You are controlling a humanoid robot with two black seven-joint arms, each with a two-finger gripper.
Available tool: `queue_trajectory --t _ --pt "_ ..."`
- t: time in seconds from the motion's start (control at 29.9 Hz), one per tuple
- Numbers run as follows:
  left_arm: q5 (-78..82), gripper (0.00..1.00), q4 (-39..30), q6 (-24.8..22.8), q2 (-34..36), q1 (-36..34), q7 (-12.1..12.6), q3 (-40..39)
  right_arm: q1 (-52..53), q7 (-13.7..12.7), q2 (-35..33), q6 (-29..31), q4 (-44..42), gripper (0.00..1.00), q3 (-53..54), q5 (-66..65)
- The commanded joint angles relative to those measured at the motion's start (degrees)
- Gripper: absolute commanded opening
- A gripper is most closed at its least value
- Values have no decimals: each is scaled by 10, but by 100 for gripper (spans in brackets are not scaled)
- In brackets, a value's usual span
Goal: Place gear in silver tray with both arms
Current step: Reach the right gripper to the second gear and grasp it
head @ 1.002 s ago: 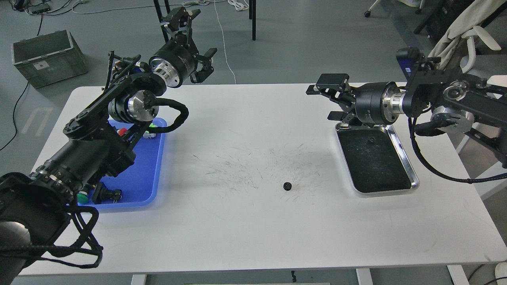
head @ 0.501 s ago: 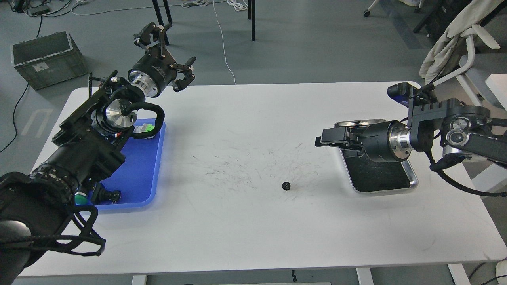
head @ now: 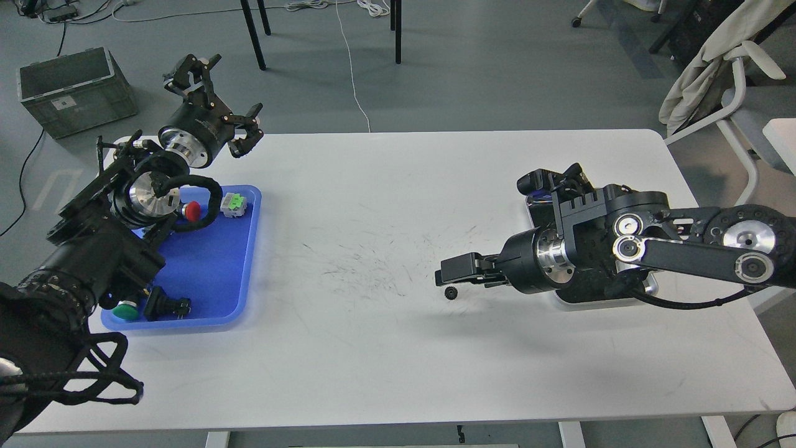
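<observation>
The gear (head: 451, 292) is a small black toothed wheel lying flat on the white table (head: 385, 348), a little right of the frame's centre, at the edge of a patch of dark scuff marks. The right gripper (head: 449, 274) reaches in from the right and sits just above and beside it; its fingers show as one dark block, so I cannot tell how far apart they stand. The silver tray (head: 650, 287) lies at centre right, mostly hidden under the right arm, only bits of shiny rim showing. At upper left the left gripper (head: 217, 93) is spread wide and empty, beyond the blue tray (head: 224, 274).
</observation>
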Motion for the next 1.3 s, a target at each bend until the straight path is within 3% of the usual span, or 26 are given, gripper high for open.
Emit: queue_trajectory --t 0.0,0.6,1.0,1.27 --pt "1 98 0 1 2 1 -6 0 15 -31 27 1 -16 99 -39 0" --pt "3 98 0 -3 20 11 -15 0 34 -66 219 4 -194 95 -90 -5" --pt "1 98 0 0 36 11 -15 1 31 -69 286 36 -248 88 -98 -5" --pt "-2 98 0 1 40 11 -15 1 39 -73 287 53 -254 80 -127 -4"
